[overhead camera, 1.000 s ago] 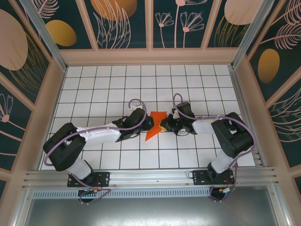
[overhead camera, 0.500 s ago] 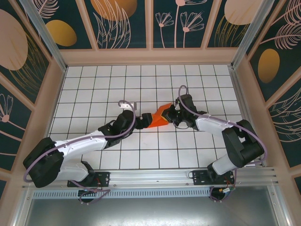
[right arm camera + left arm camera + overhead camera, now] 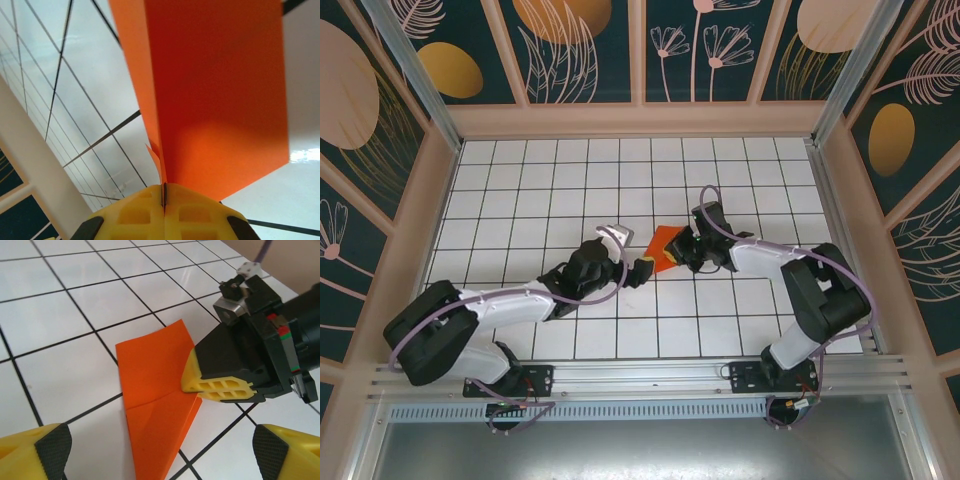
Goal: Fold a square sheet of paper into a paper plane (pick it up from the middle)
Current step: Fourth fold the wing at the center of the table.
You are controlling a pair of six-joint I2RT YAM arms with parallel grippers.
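The left gripper point(image 3: 638, 268) sits a little nearer the table's point(image 3: 520, 180) near edge than the plane point(image 3: 665, 243), just left of the table's middle. Its jaws are spread wide and hold nothing. In the left wrist view, the left gripper point(image 3: 160, 457) shows its two yellow fingers with black pads point(image 3: 52, 447) at the bottom corners. The plane's point(image 3: 155, 390) pointed end reaches down between them without touching either.

The plane is a folded orange-red piece, broad at its far end and narrowing to a point at its near end, with a crease across it. It is about the middle of the table, just right of centre, between the two grippers. Whether its point rests on the white tiles or hangs just above them cannot be told.

The right gripper point(image 3: 680, 257) comes in from the right and is clamped on the plane's right edge. In the left wrist view, the right gripper point(image 3: 220, 386) has its yellow fingers pressed together over that edge. In the right wrist view, the right gripper point(image 3: 164, 207) has its fingers meeting along a thin seam. The plane point(image 3: 215, 95) rises from that seam and fans out away from the camera over the tiles.
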